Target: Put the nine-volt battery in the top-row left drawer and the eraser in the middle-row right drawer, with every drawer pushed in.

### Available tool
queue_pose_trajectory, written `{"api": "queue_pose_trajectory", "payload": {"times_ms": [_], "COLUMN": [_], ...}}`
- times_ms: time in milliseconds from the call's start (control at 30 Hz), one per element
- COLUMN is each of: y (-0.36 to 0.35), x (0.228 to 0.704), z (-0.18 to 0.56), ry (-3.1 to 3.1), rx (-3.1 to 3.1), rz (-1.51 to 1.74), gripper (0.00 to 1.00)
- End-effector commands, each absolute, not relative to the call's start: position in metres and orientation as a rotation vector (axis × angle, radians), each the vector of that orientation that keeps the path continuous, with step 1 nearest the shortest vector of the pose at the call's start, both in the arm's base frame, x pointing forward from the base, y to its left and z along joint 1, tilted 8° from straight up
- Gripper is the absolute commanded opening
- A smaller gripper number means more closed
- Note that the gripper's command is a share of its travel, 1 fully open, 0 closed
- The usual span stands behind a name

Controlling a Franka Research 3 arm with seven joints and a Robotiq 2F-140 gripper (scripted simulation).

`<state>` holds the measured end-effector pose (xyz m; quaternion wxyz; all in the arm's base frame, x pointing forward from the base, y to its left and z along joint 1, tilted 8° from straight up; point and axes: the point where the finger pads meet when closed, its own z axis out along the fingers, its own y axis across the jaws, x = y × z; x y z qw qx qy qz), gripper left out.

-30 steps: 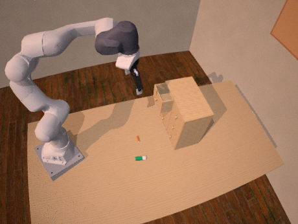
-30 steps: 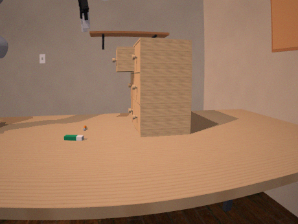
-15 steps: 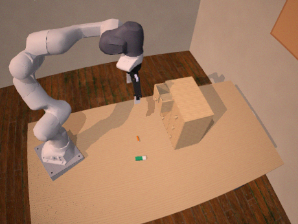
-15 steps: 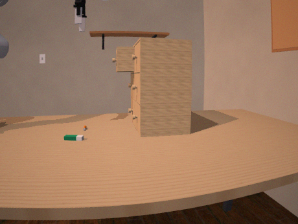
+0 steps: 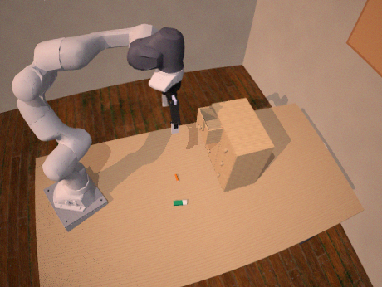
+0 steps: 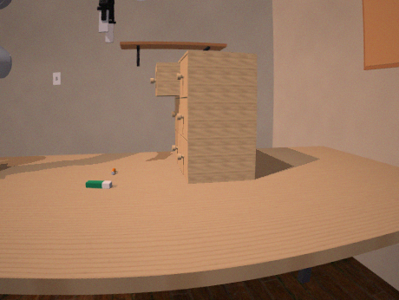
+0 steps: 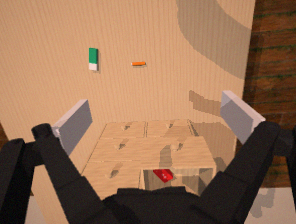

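The small wooden chest (image 5: 234,141) stands on the table, also in the exterior view (image 6: 217,117). Its top-row left drawer (image 5: 208,119) (image 6: 166,79) is pulled out part way. In the wrist view a small red block (image 7: 163,175), seemingly the nine-volt battery, lies inside that drawer (image 7: 175,179). The green and white eraser (image 5: 180,202) (image 6: 99,184) (image 7: 93,59) lies flat on the table in front of the chest. My gripper (image 5: 174,126) (image 6: 107,30) (image 7: 154,106) is open and empty, high above the table, a little in front of the open drawer.
A small orange stick (image 5: 177,177) (image 7: 138,63) lies on the table beside the eraser. The other drawers look pushed in. A wall shelf (image 6: 173,45) hangs behind the chest. The robot base (image 5: 75,199) is at the table's left.
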<state>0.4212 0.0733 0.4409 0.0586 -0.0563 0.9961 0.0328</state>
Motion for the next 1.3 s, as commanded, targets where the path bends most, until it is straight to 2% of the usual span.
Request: {"api": "queue_pose_trajectory", "payload": {"times_ms": [0,400,533,600,700,900,1067,1167,1267], "y": [0.073,0.074,0.089,0.089,0.097,0.111,0.184,0.184,0.226], "x": [0.421,0.420,0.362,0.362,0.326,0.330,0.355,0.355,0.368], "z": [0.442,0.441,0.427,0.427,0.415,0.412,0.401,0.401,0.397], "ry": [3.019,3.018,3.022,3.022,3.018,2.993,2.833,2.833,2.715], "rx": [-0.159,-0.166,-0.161,-0.161,-0.159,-0.203,-0.415,-0.415,-0.512], "rz": [0.095,0.099,0.090,0.090,0.099,0.133,0.309,0.309,0.405], "gripper": [1.00,1.00,1.00,1.00,1.00,1.00,1.00,1.00,1.00]}}
